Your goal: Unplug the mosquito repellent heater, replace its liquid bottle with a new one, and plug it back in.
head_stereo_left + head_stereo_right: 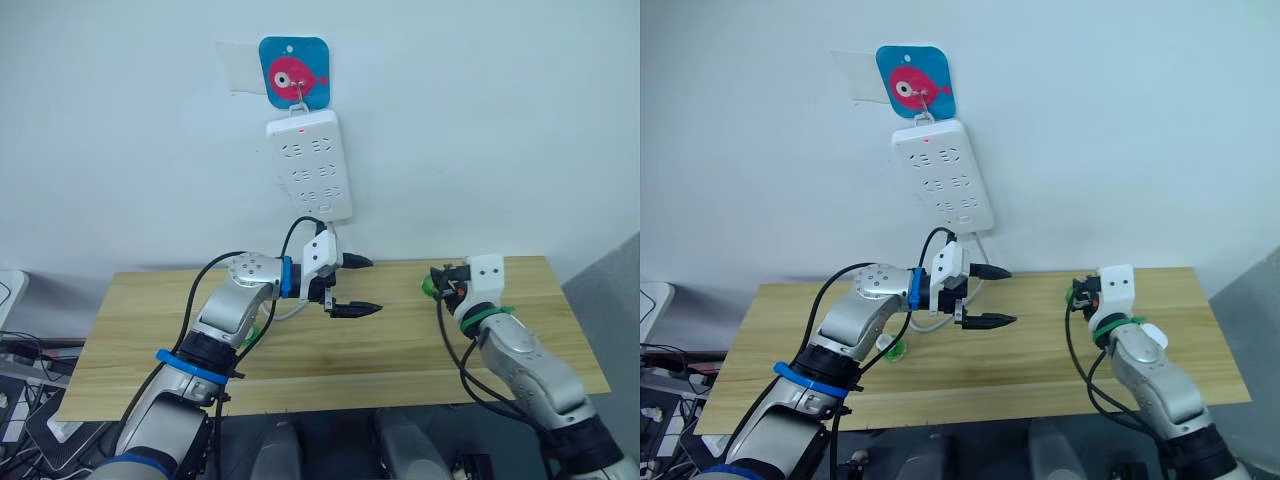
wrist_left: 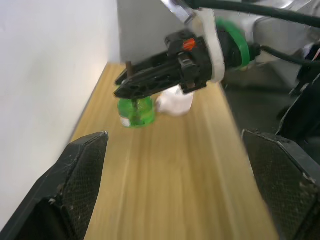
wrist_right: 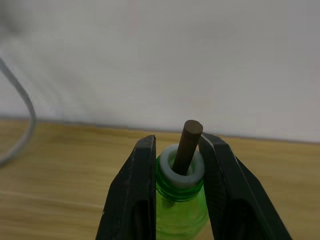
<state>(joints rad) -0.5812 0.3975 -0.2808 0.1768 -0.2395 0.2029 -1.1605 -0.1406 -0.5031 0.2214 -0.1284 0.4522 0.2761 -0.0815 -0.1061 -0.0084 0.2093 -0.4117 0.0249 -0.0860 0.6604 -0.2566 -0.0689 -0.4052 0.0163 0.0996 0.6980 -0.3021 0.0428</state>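
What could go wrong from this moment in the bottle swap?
The right gripper pinches the green bottle only around its neck, so the smooth neck may slip or tilt out. The brown wick sticks up between the fingers and might get bent or knocked. The white heater lies near the right wrist on the table, so a careless move may nudge it.

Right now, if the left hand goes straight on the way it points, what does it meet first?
Probably the right hand, which grips a green liquid bottle by its neck. The left hand is open and points across the wooden table toward them; depth is unclear, so it might pass beside them.
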